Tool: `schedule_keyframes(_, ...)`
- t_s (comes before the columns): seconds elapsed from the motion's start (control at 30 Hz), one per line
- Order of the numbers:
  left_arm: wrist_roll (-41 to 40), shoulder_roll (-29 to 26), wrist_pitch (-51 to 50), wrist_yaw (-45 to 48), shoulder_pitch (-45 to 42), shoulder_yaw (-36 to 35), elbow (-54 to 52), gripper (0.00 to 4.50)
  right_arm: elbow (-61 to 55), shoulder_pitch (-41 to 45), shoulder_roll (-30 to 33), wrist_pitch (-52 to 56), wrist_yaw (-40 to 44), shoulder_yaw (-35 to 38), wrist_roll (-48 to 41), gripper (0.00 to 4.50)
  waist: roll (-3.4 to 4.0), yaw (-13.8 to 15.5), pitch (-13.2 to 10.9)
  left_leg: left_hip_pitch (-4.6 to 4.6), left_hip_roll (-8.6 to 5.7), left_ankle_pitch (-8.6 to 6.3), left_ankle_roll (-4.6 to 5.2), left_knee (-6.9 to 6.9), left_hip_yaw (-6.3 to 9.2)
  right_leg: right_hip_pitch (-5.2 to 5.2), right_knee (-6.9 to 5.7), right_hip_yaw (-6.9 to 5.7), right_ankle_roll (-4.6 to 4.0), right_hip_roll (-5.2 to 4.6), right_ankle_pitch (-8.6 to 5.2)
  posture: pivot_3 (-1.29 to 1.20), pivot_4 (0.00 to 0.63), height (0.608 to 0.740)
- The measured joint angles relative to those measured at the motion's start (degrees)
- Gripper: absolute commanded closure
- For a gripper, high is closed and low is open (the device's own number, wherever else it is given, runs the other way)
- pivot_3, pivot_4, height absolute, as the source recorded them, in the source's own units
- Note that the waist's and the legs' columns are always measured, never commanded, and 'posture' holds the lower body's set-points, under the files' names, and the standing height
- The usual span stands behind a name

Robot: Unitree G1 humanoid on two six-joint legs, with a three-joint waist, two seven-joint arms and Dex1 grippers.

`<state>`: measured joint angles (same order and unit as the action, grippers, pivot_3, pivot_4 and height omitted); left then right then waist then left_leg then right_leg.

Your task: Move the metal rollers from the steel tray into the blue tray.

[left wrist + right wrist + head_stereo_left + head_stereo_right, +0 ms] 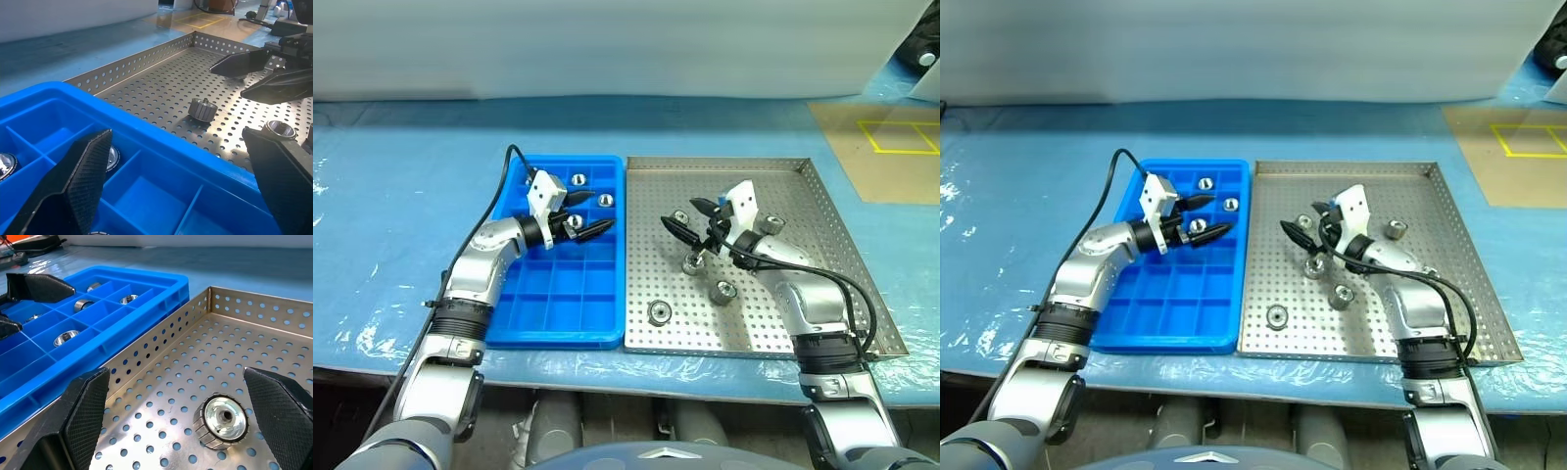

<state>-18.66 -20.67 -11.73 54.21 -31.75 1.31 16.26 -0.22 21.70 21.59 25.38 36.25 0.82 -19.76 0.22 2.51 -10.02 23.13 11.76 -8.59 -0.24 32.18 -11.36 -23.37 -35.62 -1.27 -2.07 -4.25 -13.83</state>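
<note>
Head view: I'm hovering my left gripper (589, 213) over the bright blue gridded plastic tray (558, 323), fingers spread, grasping nothing. My right gripper (693, 217) is hanging released over the square perforated steel tray (822, 211) to its right. Shiny silver metal rollers (658, 312) are lying in both trays.

Left wrist: a roller is sitting in a far compartment by my finger.

Right wrist: one roller is lying between my spread fingers (83, 416).

The left pincer (590, 213) partly hides one roller (574, 221) beneath it.
</note>
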Motion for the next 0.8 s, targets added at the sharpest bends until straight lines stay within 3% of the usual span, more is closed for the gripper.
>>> schedule_keyframes(0.63,-0.08,-0.27,-0.31,0.8,-0.15,0.39,-0.12,0.01,-0.96,-0.34,0.0,0.09,-0.39,0.01,0.08,0.0,0.0,-0.06,0.0,0.0,0.0,0.0,0.0,0.0,0.0,0.0,0.0,0.0,0.0,0.0,0.0,-0.16,0.15,0.74)
schedule_keyframes(0.8,-0.26,1.55,0.21,2.17,-6.81,0.49,2.57,0.01,-3.16,0.12,1.33,0.9,-0.37,0.96,-0.7,0.0,0.0,0.26,0.0,0.0,-0.03,0.0,0.0,0.04,-0.02,0.05,-0.01,0.01,0.0,-0.02,0.0,-0.2,0.15,0.74)
